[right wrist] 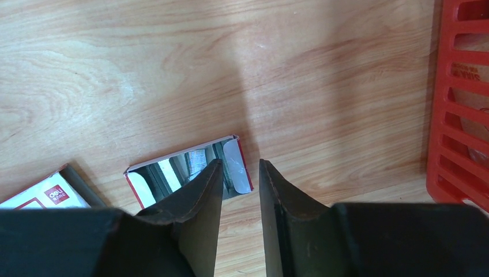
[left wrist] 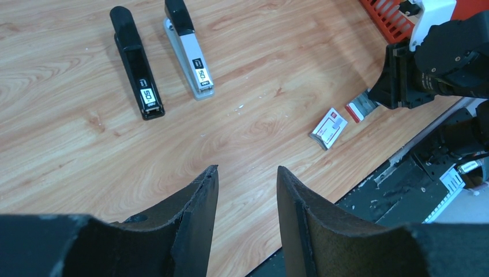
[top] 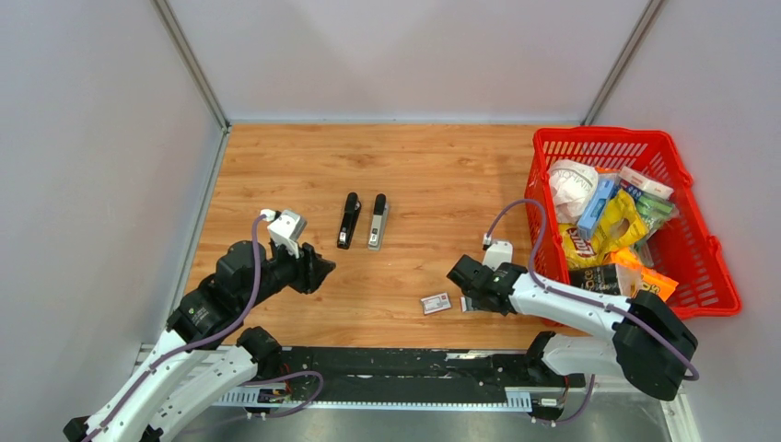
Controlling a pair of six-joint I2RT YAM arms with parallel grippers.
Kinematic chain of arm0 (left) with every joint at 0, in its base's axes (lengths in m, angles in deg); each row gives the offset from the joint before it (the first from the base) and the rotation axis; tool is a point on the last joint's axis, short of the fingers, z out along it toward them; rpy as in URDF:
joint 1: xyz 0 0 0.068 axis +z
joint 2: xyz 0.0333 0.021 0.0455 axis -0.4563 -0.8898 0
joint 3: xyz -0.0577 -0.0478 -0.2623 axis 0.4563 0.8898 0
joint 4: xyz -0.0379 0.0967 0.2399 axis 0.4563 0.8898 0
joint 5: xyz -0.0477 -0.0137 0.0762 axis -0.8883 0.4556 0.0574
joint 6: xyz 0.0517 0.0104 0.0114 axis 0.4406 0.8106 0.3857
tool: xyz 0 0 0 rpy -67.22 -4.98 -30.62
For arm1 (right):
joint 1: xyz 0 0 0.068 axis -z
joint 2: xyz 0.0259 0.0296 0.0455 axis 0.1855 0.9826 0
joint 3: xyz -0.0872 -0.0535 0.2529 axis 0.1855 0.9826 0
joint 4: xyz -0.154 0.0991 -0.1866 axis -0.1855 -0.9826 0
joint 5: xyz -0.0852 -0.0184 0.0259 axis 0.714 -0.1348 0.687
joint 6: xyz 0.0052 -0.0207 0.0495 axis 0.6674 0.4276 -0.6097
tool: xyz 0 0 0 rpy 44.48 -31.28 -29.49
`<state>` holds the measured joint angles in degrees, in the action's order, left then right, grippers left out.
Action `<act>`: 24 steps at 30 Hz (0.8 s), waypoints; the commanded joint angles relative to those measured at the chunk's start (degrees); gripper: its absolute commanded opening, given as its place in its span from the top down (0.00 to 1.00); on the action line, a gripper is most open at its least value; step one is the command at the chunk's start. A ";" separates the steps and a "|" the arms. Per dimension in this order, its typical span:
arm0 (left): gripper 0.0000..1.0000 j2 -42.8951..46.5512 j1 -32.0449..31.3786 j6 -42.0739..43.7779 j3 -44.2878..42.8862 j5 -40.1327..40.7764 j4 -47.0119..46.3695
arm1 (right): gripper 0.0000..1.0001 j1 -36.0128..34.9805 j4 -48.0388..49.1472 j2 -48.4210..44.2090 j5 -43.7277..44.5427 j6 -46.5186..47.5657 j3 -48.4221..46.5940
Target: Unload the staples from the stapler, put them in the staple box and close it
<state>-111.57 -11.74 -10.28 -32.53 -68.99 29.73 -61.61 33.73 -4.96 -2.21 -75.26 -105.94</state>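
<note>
Two staplers lie side by side at mid-table: a black one (top: pixel 348 220) (left wrist: pixel 136 62) and a grey one (top: pixel 378 221) (left wrist: pixel 188 49), both closed. No staples show on or around them. My left gripper (top: pixel 324 269) (left wrist: pixel 247 170) is open and empty, hovering near the front left, well short of the staplers. My right gripper (top: pixel 463 287) (right wrist: pixel 240 164) is open a little and empty, just above an open red-edged cardboard tray (right wrist: pixel 187 170) (left wrist: pixel 360 107). Grey ribbed staple strips (right wrist: pixel 198 160) lie in that tray, partly hidden by my left finger.
A small red-and-white box sleeve (top: pixel 436 303) (left wrist: pixel 328 128) (right wrist: pixel 49 193) lies left of the tray near the front edge. A red basket (top: pixel 686 267) (right wrist: pixel 461 98) full of snack packets stands at the right, close to my right arm.
</note>
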 commanded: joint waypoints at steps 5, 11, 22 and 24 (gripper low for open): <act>0.50 0.13 -0.04 -0.71 0.27 -0.66 -2.25 | 0.67 0.12 1.04 -1.21 0.02 -0.42 0.43; 0.50 0.30 -0.04 -0.62 0.44 -0.74 -2.17 | 0.67 0.12 0.60 -2.17 0.28 -0.24 0.08; 0.50 0.30 -0.04 -0.71 0.35 -0.57 -2.34 | 0.67 0.03 0.24 -2.79 -0.07 -0.24 0.08; 0.50 0.39 -0.04 -0.71 0.44 -0.66 -2.25 | 0.67 0.11 0.60 -2.70 -0.15 -0.24 0.43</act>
<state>-111.55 -11.74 -10.30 -32.16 -68.97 29.47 -61.61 33.56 -6.86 -2.89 -75.23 -105.77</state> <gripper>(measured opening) 0.500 0.332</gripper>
